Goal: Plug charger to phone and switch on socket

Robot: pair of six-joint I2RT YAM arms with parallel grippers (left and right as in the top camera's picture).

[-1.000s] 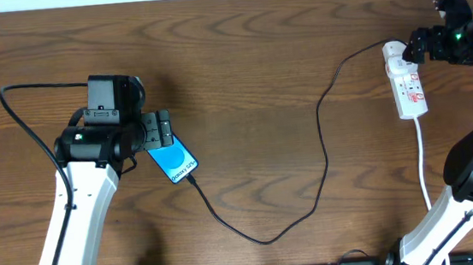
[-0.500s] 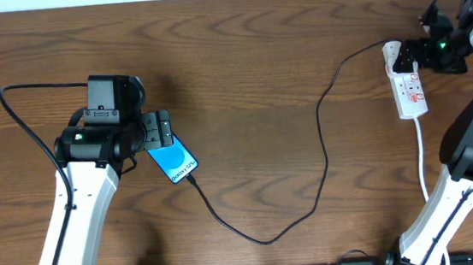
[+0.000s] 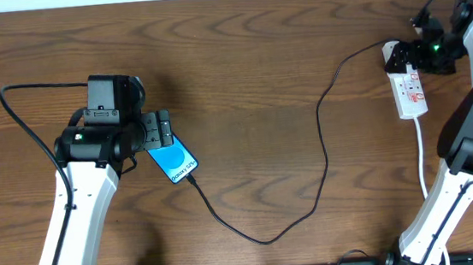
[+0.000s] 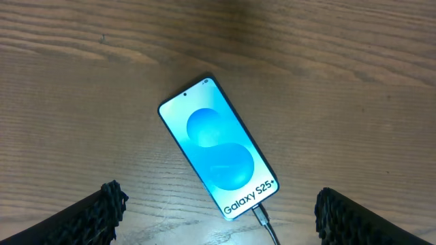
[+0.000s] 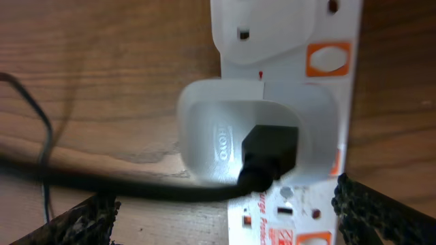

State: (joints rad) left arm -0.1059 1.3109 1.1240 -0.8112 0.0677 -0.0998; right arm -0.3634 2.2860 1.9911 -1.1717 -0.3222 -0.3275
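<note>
While left gripper [image 4: 228, 221] and right gripper [image 5: 235, 218] are held spread and empty, across the wooden table [image 3: 255, 45] white power strip [image 3: 408, 87] and Galaxy S25+ phone [image 4: 218, 163] are joined by the charger [image 3: 323, 142].
The strip's switches cannot be read; the phone-end plug is cut off by the frame.

The phone [image 3: 174, 160] lies flat, screen up and glowing blue, sitting diagonally on the wooden table [image 3: 247, 54]. The thin black charger [image 3: 321, 142] is plugged into its bottom edge. It loops over to a white adapter [image 5: 225, 146] seated in the white socket [image 3: 408, 87] strip.
</note>
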